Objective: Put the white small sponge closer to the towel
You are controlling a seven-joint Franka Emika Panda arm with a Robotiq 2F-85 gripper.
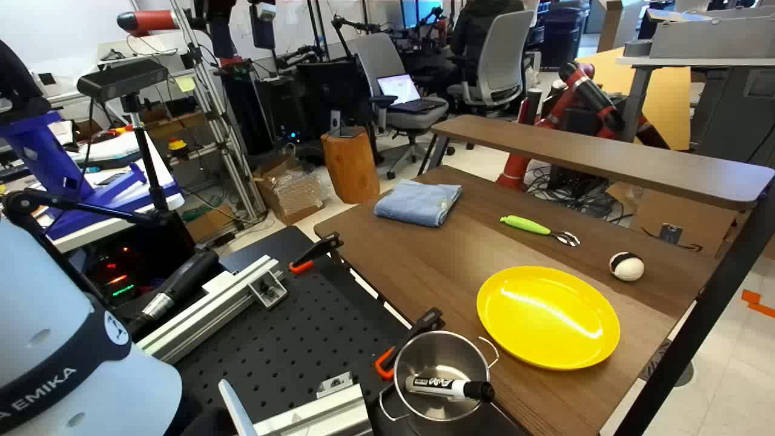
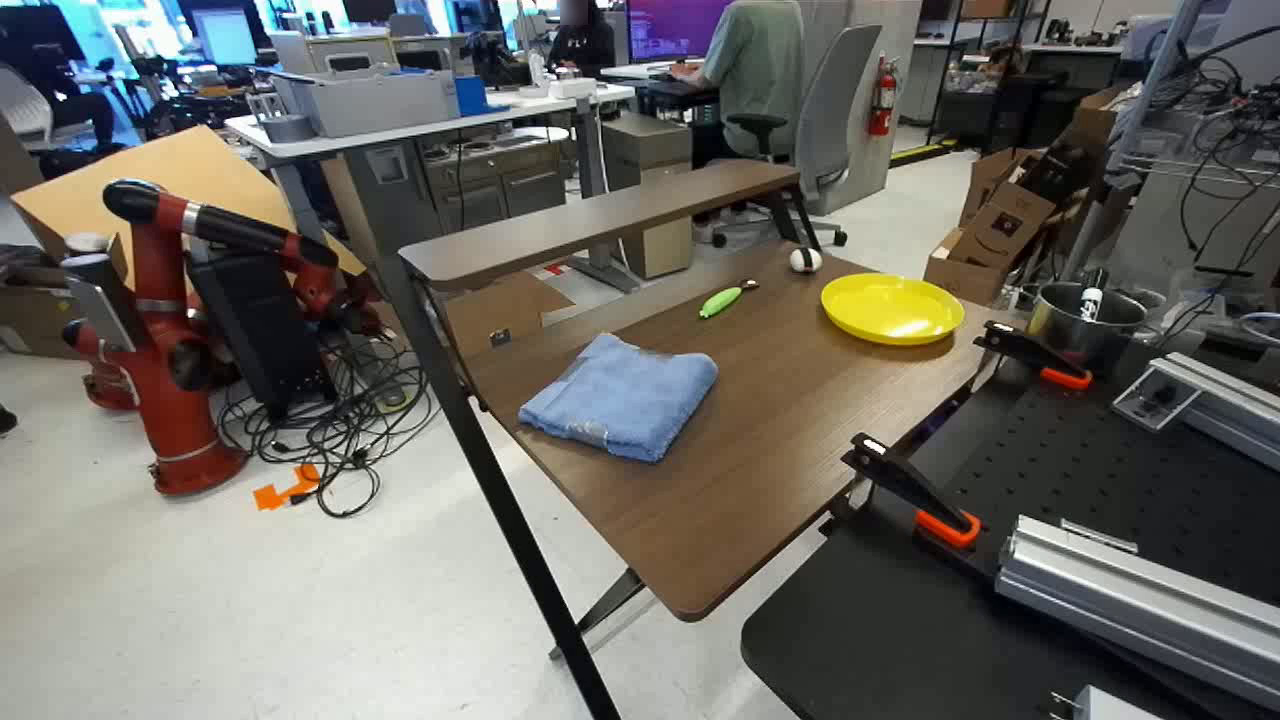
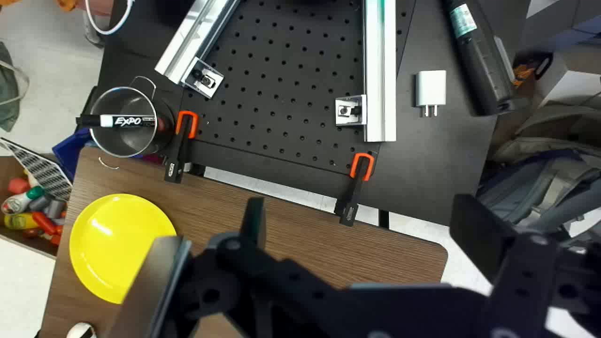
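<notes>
The white small sponge is a roundish off-white ball with a black band. It rests on the brown table beyond the yellow plate in both exterior views (image 1: 629, 269) (image 2: 802, 261). In the wrist view only part of it (image 3: 79, 331) shows at the bottom left edge. The towel is a folded blue cloth, flat near one end of the table in both exterior views (image 1: 418, 203) (image 2: 625, 398); only a strip of it shows in the wrist view. My gripper (image 3: 364, 225) is wide open and empty, above the table's edge and apart from the sponge. It is out of the second exterior view only.
A yellow plate (image 1: 548, 318) and a green-handled utensil (image 1: 533, 226) lie on the table (image 2: 760, 470). A metal pot (image 1: 442, 345) with a marker stands by the table's edge. Two black-orange clamps (image 3: 183, 145) (image 3: 357, 188) grip the pegboard. A raised shelf (image 1: 605, 157) runs along the far side.
</notes>
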